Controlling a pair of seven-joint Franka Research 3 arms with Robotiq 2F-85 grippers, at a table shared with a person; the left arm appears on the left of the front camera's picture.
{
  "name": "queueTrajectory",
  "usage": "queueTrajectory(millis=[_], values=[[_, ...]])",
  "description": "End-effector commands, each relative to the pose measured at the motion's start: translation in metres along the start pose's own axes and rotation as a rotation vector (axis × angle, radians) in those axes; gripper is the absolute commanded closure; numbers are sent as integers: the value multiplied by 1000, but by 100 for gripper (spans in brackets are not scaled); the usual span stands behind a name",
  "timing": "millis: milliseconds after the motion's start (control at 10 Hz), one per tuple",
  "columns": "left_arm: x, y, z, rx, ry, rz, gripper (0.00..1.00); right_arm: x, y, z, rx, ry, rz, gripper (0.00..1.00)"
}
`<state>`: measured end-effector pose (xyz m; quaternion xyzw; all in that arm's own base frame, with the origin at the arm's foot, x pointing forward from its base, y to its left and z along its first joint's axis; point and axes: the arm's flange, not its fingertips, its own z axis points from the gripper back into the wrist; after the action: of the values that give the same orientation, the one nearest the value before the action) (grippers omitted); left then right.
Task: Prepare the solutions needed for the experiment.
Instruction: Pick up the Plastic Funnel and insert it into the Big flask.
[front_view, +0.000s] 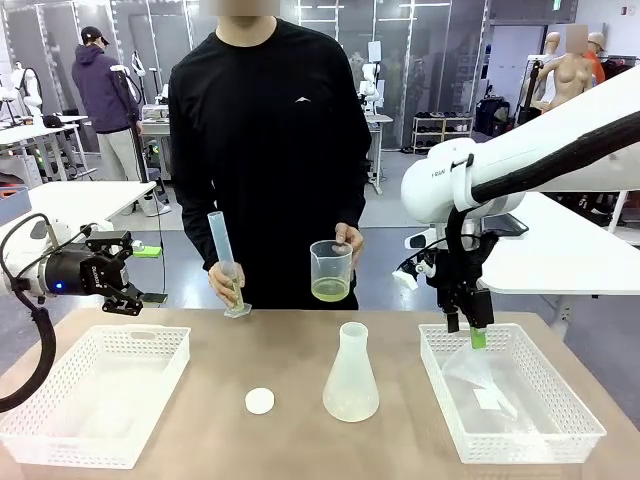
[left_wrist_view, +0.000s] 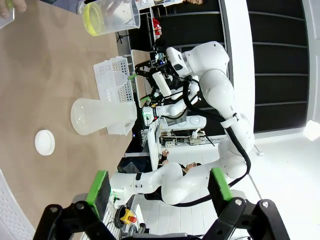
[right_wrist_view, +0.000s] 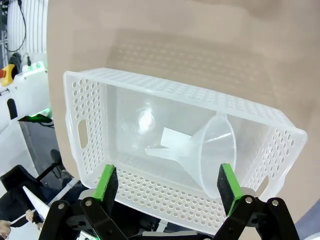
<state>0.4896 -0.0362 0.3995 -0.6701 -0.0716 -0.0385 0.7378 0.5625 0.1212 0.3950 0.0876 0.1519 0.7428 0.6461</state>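
We judge we're at funnel pickup: the solution (front_view: 331, 290) sits in the person's beaker (front_view: 331, 262), our 2 grippers gape empty, right gripper (right_wrist_view: 167, 182) over the funnel (right_wrist_view: 210, 152) lying in its basket (right_wrist_view: 90, 100), left gripper (front_view: 128, 300) off to the side, so next we need a drop & pinch on it.

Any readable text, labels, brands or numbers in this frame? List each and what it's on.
None reads clearly.
Right arm: small dark print on the joint, too small to read.
Left end effector: pale print on its body, blurred.
Beaker, cylinder: scale marks too faint.
Shirt: white logo, no letters.
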Motion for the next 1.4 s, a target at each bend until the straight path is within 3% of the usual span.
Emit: queueTrajectory(millis=[0,400,1300], values=[[0,-2,-1,5,-2,10,0,-4,-24,8,51,32,5,0],[0,-2,-1,5,-2,10,0,-13,-46,-5,113,63,9,0],[0,-2,-1,5,-2,10,0,-22,-41,-45,152,79,30,0]])
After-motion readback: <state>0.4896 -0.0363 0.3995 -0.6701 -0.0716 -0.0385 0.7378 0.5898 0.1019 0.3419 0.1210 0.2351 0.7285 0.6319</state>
